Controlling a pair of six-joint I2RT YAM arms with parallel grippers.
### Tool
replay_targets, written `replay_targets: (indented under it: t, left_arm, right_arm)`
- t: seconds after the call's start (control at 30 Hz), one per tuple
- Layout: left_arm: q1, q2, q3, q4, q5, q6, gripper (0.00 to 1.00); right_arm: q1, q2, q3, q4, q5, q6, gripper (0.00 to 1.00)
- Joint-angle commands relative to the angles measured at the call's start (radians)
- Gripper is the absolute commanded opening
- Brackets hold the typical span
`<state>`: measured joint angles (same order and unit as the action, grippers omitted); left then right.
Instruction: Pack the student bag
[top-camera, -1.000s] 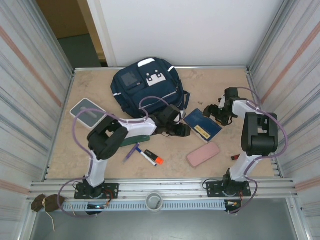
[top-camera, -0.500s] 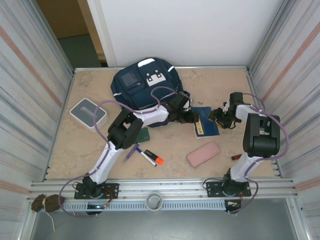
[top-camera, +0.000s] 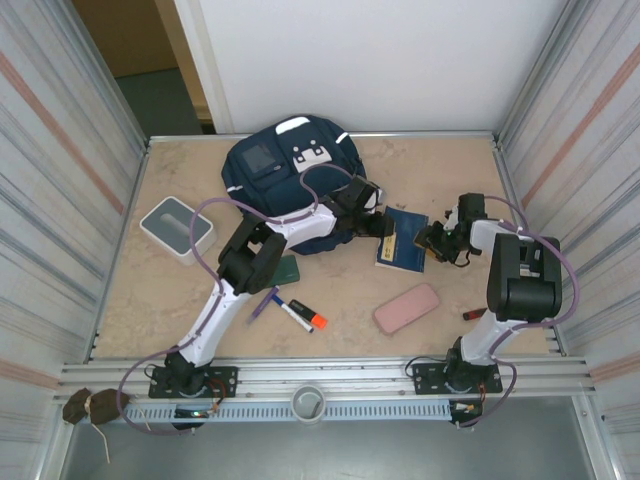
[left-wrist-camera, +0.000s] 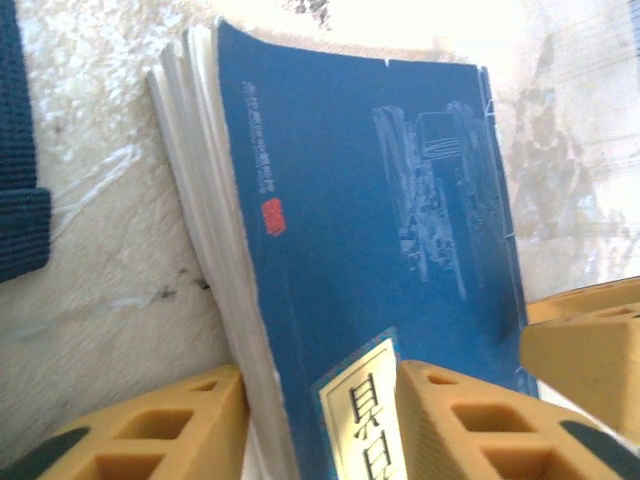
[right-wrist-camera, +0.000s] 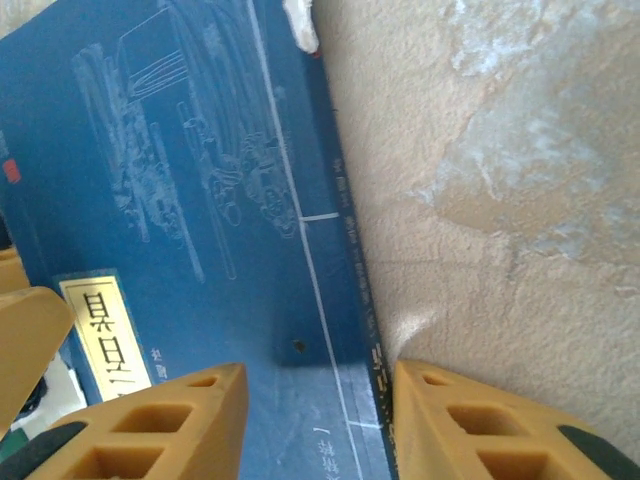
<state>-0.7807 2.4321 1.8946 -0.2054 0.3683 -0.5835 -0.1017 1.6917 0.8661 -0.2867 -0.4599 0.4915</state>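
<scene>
The student bag (top-camera: 290, 178), a navy backpack, lies at the back of the table. To its right a stack of dark-blue booklets (top-camera: 402, 241) with a yellow label lies flat. My left gripper (top-camera: 384, 226) is at the booklets' left edge. In the left wrist view its jaws (left-wrist-camera: 320, 400) stand apart, one finger against the white page edges, the other on the cover (left-wrist-camera: 380, 200). My right gripper (top-camera: 436, 241) is at the right edge. Its jaws (right-wrist-camera: 318, 390) straddle the spine of the booklets (right-wrist-camera: 180, 180), open, one finger over the cover and one on the table.
A grey-white box (top-camera: 176, 228) sits at the left. A green item (top-camera: 288, 268), a purple pen (top-camera: 264, 303) and an orange-capped marker (top-camera: 303, 315) lie in front of the left arm. A pink case (top-camera: 407, 307) and a small red thing (top-camera: 472, 314) lie near the right arm's base.
Both grippers have closed in on the booklets from either side, the left moving mostly toward the back. Both pairs of jaws have narrowed. The booklets have shifted and turned a lot.
</scene>
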Motion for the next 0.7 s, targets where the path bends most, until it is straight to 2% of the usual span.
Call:
replay_targets:
  t: [0.0,0.4,0.53,0.67]
  left_arm:
    - [-0.047,-0.028,-0.033,-0.058,0.041,0.024,0.36]
    - [-0.048,-0.059,-0.050,0.016,0.096,0.012,0.12]
    - [-0.042,-0.103,-0.075,0.048,0.121,0.032,0.00]
    - [-0.024,-0.141,-0.130,0.117,0.150,0.004,0.00]
  right_arm:
    - [0.036,-0.008,-0.038,0.037,-0.092,0.038,0.37]
    - [0.036,-0.038,-0.081,0.075,-0.118,0.038,0.34]
    - [0.024,-0.065,-0.096,0.089,-0.131,0.033,0.35]
    - [0.017,-0.091,-0.125,0.153,-0.193,0.041,0.36]
